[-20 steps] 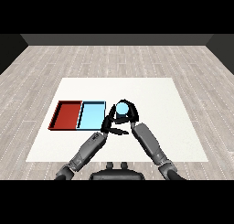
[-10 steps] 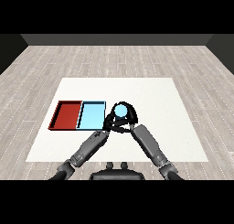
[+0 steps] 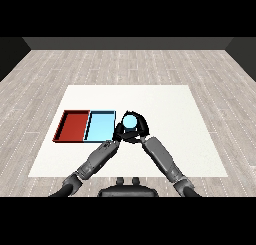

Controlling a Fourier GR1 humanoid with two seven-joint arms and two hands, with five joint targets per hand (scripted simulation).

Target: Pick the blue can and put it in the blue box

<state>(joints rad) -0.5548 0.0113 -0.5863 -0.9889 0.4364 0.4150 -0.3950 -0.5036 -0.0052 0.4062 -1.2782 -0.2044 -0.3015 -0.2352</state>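
Nearest, two grey forearms rise from the lower corners and meet over the white surface [image 3: 165, 104]. The right hand [image 3: 140, 126] has its fingers curled around the blue can [image 3: 129, 121], clamped on it just right of the trays. The left hand [image 3: 119, 133] sits touching the can's near-left side; whether its fingers are apart I cannot tell. Beyond to the left lie the light blue tray [image 3: 100, 126] and, beside it, the red tray [image 3: 73, 126].
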